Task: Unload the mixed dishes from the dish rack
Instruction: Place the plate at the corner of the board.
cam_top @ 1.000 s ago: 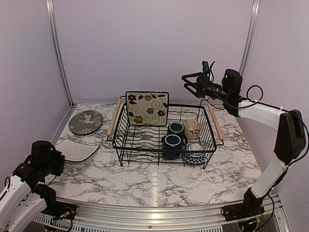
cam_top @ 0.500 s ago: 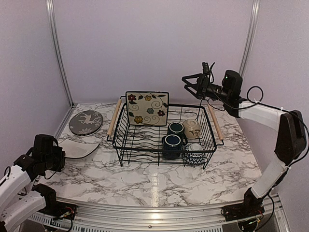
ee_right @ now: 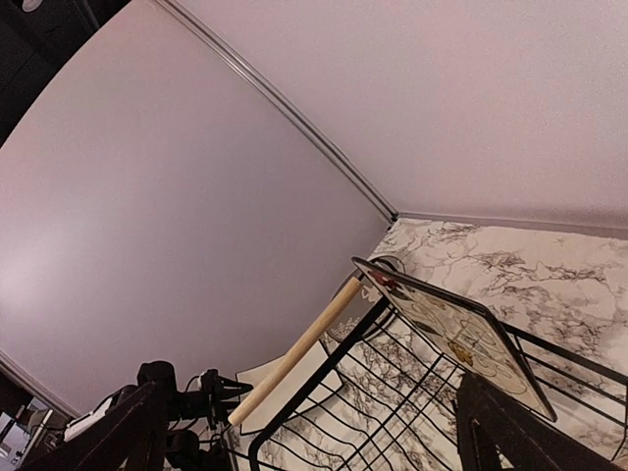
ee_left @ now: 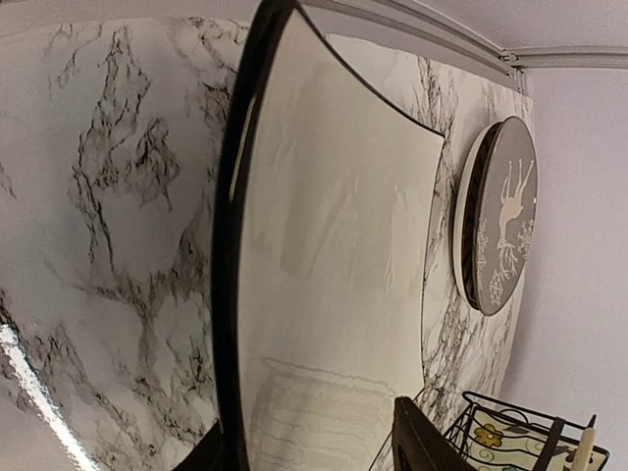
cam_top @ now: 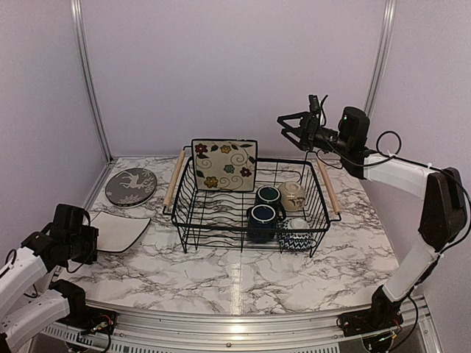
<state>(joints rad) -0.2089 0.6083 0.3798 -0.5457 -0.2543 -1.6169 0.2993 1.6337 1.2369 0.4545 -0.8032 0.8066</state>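
Mixed dishes are split between two places. The dish rack holds an upright floral plate, two dark mugs, a beige bowl and a chevron bowl. A deer plate and a plain-faced square plate lie on the worktop to the rack's left.

The left claw sits at the square plate's near edge with its fingers apart, one either side of the dark rim and gripping nothing. This plate looks set down, so the step in hand is probably to clear away from it. The claw should draw straight back and stay level so neither finger catches the rim and drags the plate against the deer plate.

The right claw hovers spread wide and empty above the rack's far right corner. It seems best placed for the beige bowl or a mug, coming down vertically to bite one wall and staying off the wire and the wooden handle.
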